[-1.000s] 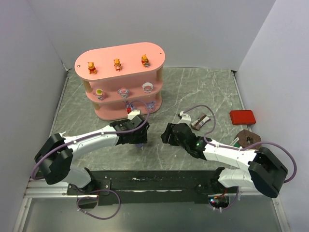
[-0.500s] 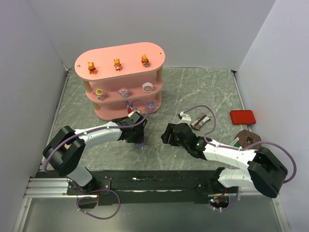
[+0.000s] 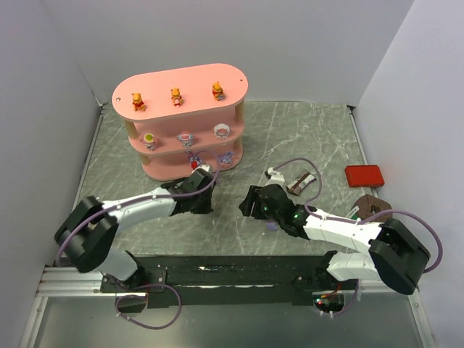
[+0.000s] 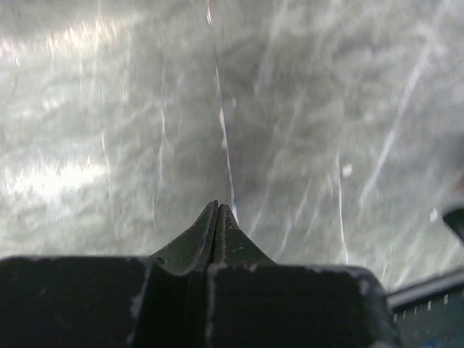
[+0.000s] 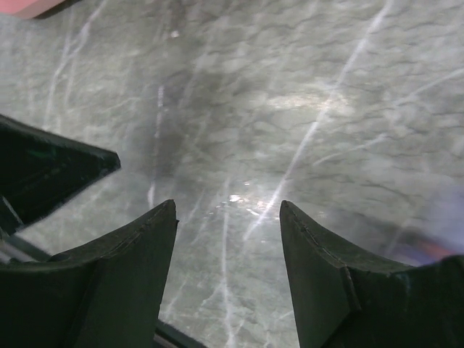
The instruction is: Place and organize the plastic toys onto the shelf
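Observation:
The pink shelf [image 3: 235, 96] stands at the back left. Three orange bears [image 3: 175, 95] are on its top tier and three round toys [image 3: 186, 137] on the middle tier. Purple toys [image 3: 226, 156] show on the bottom tier, partly behind a cable. A small purple blur [image 3: 271, 226], seemingly a toy, lies on the table beside my right forearm; it shows blurred at the right edge [image 5: 435, 235] of the right wrist view. My left gripper [image 3: 204, 208] [image 4: 216, 207] is shut on nothing, low over bare table. My right gripper [image 3: 247, 206] [image 5: 228, 210] is open and empty.
A brown-wrapped snack bar [image 3: 301, 181] lies right of centre. Against the right wall are a red flat box [image 3: 364, 175] and a brown round object [image 3: 372, 209]. Grey walls enclose the marbled table [image 3: 304, 130].
My left gripper has closed from open to shut with nothing in it. The purple toy that lay under its fingertips is gone from there; a purple blur now shows by the right arm.

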Robot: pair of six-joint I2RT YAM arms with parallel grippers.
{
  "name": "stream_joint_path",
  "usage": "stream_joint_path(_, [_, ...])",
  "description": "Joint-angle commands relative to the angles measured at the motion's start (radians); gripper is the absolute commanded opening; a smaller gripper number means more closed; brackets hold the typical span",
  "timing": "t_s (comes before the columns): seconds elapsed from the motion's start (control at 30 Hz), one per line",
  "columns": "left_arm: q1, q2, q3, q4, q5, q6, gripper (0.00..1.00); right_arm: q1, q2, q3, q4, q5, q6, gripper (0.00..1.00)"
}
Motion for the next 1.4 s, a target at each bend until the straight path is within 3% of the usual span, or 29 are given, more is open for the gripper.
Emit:
stream_joint_path(0.0, [-0.004,-0.158,-0.060,0.101,0.052,0.051,0.01,-0.006,-0.018,-0.017,0.083,-0.063,-0.013,0.67])
stream_joint_path(0.13, [-0.004,-0.162,-0.061,0.067,0.029,0.049,0.01,-0.014,0.007,0.030,0.003,-0.014,-0.003,0.68])
stream_joint_path(0.23, [-0.006,-0.160,-0.080,0.095,0.064,0.040,0.11,-0.018,0.013,0.063,-0.168,0.145,0.080,0.67])
stream_joint_path(0.43, [-0.010,-0.151,-0.087,0.153,0.107,0.043,0.24,-0.061,-0.077,0.095,-0.559,0.424,0.337,0.81])
stream_joint_path(0.57, [-0.012,-0.156,-0.092,0.191,0.122,0.058,0.32,-0.123,-0.123,0.112,-0.806,0.500,0.506,0.92])
stream_joint_path(0.73, [-0.010,-0.163,-0.103,0.224,0.135,0.072,0.38,-0.208,-0.143,0.150,-1.041,0.536,0.667,0.93])
stream_joint_path(0.8, [-0.012,-0.168,-0.110,0.239,0.136,0.073,0.41,-0.271,-0.143,0.144,-1.037,0.502,0.657,0.95])
stream_joint_path(0.93, [-0.012,-0.173,-0.114,0.244,0.127,0.072,0.45,-0.391,-0.178,0.029,-0.847,0.316,0.521,0.93])
stream_joint_path(1.2, [-0.012,-0.206,-0.120,0.237,0.125,0.066,0.51,-0.413,-0.125,-0.051,-0.649,0.166,0.473,0.84])
stream_joint_path(1.3, [-0.012,-0.205,-0.123,0.236,0.124,0.063,0.53,-0.413,-0.110,-0.084,-0.585,0.145,0.459,0.71])
stream_joint_path(1.37, [-0.012,-0.206,-0.127,0.242,0.133,0.060,0.55,-0.411,-0.108,-0.097,-0.555,0.142,0.449,0.47])
